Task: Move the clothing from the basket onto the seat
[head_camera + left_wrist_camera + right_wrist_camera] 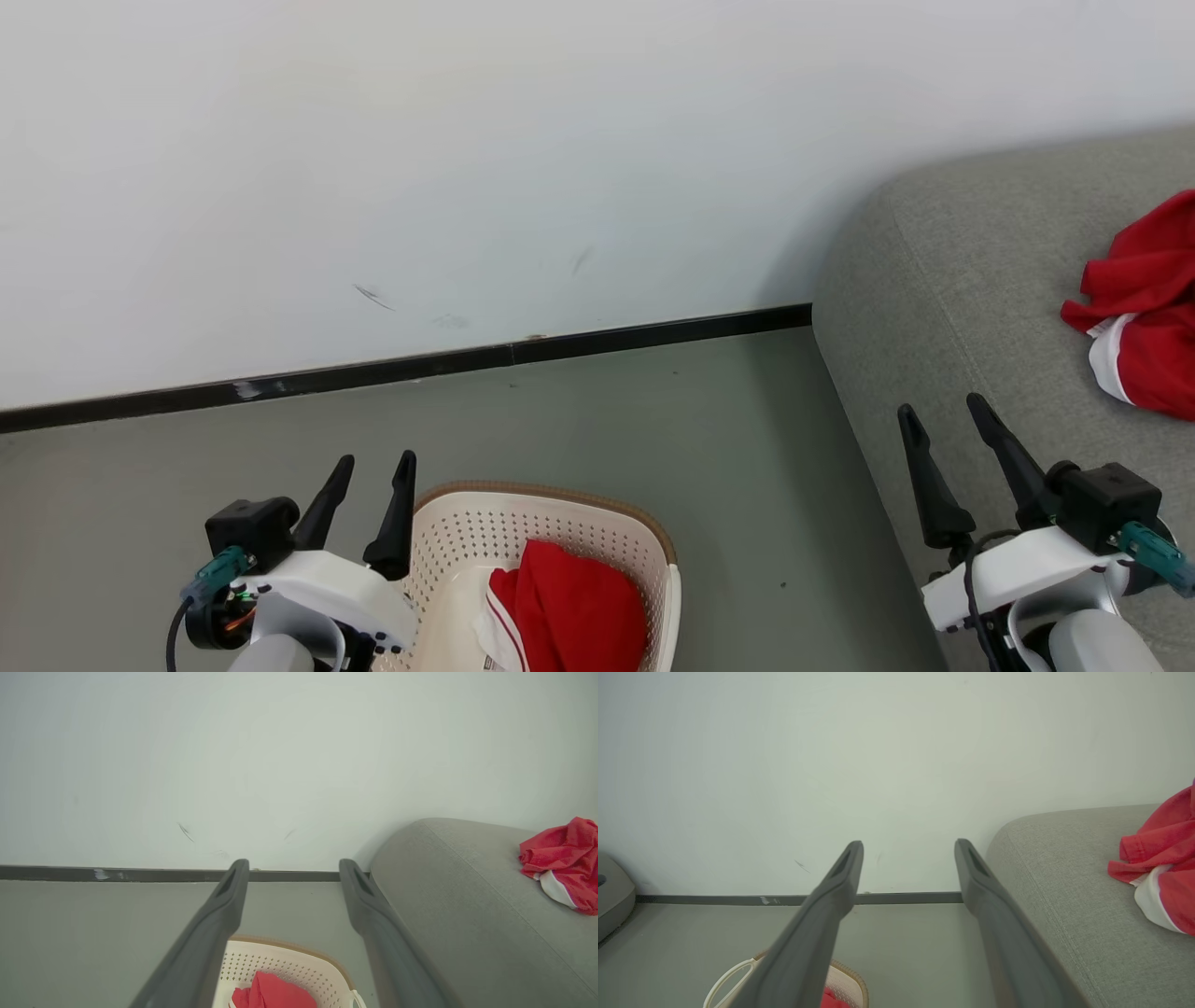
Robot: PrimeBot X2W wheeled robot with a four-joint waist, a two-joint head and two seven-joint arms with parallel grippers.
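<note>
One red garment already lies on the sofa, at three o'clock in the head view. A second garment sits in the basket at six o'clock. The left gripper hovers beside the basket's rim at seven o'clock, and the right gripper hangs over the sofa's edge at four o'clock. Both have wide jaws and hold nothing. The next fetch looks due: the left arm would need to dip into the basket and close on fabric.

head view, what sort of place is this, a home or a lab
Likely a living-room corner, possibly a staged test room: a light grey fabric sofa against a bare white wall with black skirting, and a cream laundry basket holding red clothing on the grey floor.
</note>
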